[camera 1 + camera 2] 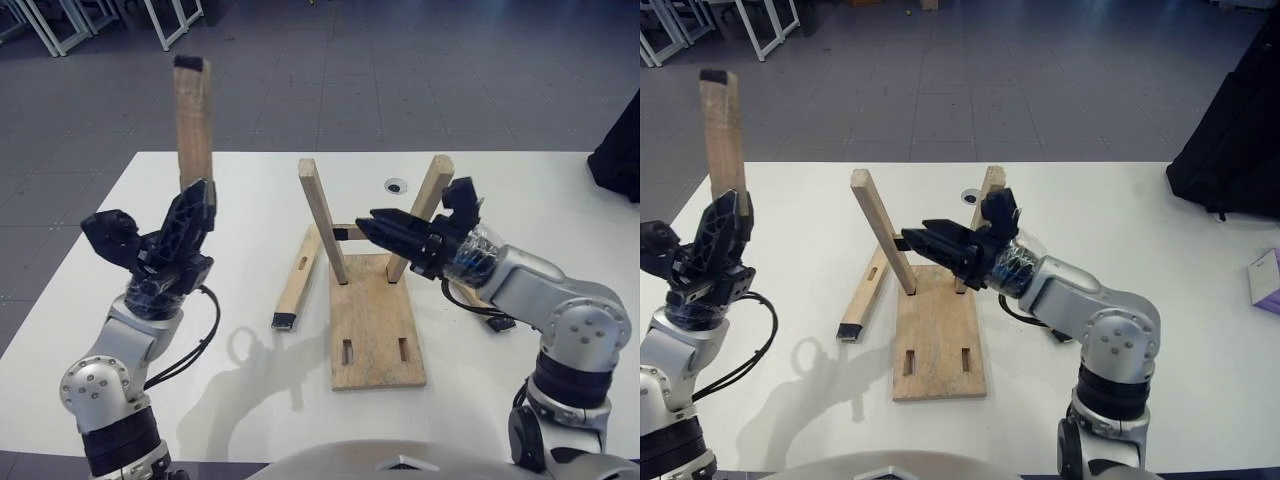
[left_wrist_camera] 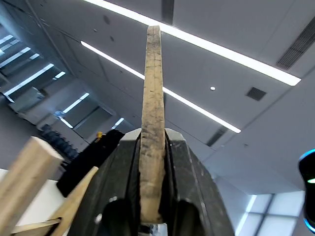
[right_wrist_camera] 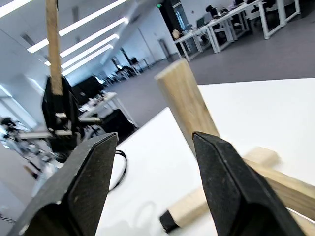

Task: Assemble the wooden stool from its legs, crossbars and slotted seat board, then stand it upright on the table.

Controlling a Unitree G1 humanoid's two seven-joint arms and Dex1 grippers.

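Left gripper (image 1: pixel 185 225), raised on a bent arm over the table (image 1: pixel 250 190), is pinching the first leg (image 1: pixel 193 120) upright in its jaws. Right of those jaws, a second leg (image 1: pixel 298 280) is lying beside the seat board (image 1: pixel 375 330), where two more, the third leg (image 1: pixel 323 220) and fourth leg (image 1: pixel 428 200), are standing tilted. Between them the right gripper (image 1: pixel 366 224) is pointing leftward, jaws part open near the crossbar (image 1: pixel 352 231). Grey floor (image 1: pixel 400 80) is stretching behind.

left gripper (image 1: pixel 728 212) grips raised leg (image 1: pixel 722 135) | right gripper (image 1: pixel 918 238) by upright legs (image 1: pixel 880 225) on seat board (image 1: pixel 938 345)
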